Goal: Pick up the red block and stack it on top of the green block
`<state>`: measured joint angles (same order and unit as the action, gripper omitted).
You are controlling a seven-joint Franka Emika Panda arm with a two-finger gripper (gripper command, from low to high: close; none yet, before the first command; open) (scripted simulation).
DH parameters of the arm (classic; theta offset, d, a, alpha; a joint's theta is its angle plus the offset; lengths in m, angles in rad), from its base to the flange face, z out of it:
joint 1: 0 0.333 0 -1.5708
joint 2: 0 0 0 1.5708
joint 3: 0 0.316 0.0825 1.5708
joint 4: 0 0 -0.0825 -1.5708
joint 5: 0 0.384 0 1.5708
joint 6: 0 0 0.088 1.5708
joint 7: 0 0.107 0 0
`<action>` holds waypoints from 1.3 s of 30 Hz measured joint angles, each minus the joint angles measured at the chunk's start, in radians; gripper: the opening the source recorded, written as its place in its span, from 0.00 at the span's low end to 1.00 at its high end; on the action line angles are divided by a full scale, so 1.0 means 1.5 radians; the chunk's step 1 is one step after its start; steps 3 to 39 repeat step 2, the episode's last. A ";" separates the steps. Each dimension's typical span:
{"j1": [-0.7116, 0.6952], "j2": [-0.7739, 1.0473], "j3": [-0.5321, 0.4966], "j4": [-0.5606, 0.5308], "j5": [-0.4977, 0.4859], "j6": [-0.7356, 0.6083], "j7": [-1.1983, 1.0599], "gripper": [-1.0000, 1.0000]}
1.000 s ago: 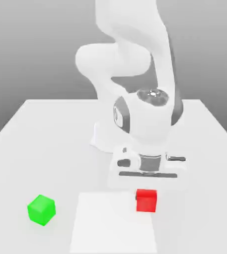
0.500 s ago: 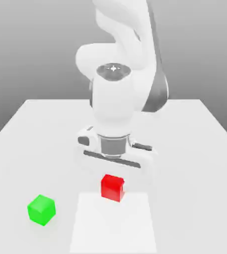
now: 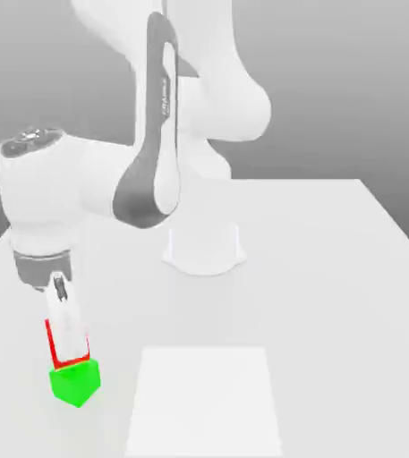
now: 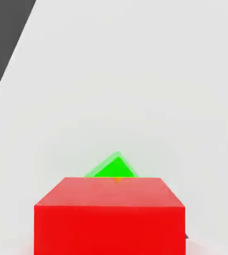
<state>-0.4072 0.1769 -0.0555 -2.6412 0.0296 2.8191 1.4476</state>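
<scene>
The red block (image 3: 54, 345) is held just above the green block (image 3: 74, 383) near the table's front corner, on the exterior view's left. My gripper (image 3: 65, 340) hangs straight down around the red block, with the white hand just above it. In the hand view, the red block (image 4: 109, 215) lies close under the camera. A corner of the green block (image 4: 114, 169) peeks out from behind its far edge.
The arm's round base (image 3: 203, 247) stands mid-table. A flat white square patch (image 3: 203, 402) lies on the table (image 3: 333, 295) to the right of the blocks in the exterior view. The table's left edge runs close to the blocks.
The arm has swung from the middle of the table to the exterior view's left, carrying the red block. The red block is now just above the green block.
</scene>
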 joint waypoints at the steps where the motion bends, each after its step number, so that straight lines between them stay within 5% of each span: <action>1: 0.000 0.000 0.000 0.000 0.000 0.000 0.000 1.00; 39: 0.000 0.000 0.000 0.000 0.000 0.000 0.000 1.00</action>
